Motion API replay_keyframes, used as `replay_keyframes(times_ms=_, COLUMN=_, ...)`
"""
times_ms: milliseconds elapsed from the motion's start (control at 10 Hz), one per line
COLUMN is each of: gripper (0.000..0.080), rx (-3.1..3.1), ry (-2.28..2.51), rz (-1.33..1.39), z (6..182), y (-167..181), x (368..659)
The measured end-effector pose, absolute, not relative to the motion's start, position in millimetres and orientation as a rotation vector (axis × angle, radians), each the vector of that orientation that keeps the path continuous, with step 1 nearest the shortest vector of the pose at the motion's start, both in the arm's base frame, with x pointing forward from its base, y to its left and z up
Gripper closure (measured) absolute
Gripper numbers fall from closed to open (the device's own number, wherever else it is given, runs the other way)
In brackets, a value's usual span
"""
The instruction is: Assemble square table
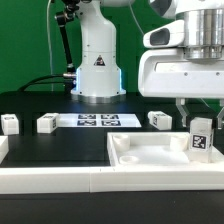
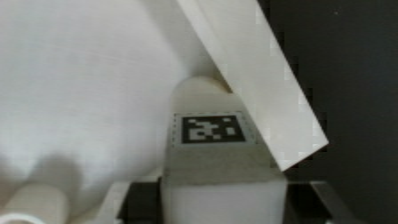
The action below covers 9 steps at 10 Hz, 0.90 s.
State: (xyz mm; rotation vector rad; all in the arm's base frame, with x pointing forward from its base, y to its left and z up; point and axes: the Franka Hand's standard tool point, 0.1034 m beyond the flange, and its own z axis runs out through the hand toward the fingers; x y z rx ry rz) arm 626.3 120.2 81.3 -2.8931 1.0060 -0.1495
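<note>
The two-finger gripper (image 1: pixel 200 122) pinches a small white tagged block leg (image 1: pixel 200 140) upright just inside the raised rim (image 2: pixel 267 80) of the white square plastic tray-like tabletop (image 1: pixel 140 158), probably to seat it near a corner.

the arm (image 1: pixel 185 65) runs off the top edge and the tabletop (image 1: pixel 140 150) off the exterior view's right. the gripper (image 1: pixel 200 112) clamps the leg (image 1: pixel 200 138). the far legs (image 1: pixel 46 124) carry tags too small to read.
</note>
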Motion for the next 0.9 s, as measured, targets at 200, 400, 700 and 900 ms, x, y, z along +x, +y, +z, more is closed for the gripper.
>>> replay_keyframes(times_ms=200, gripper=0.0509, rx=-2.735, ry=1.347, rz=-0.123, z=81.3, y=119.7, x=626.2)
replay_keyframes(times_ms=400, gripper=0.0509, rx=-2.6, ry=1.589, rz=-0.109, z=81.5, y=122.1, x=625.0)
replay_keyframes(times_ms=700, gripper=0.0509, rx=-2.551, ry=1.667, rz=-0.106, z=81.5, y=122.6, x=625.0)
replay_keyframes(times_ms=900, gripper=0.0509, rx=-2.556, ry=1.658, rz=-0.106, z=81.5, y=122.5, x=625.0)
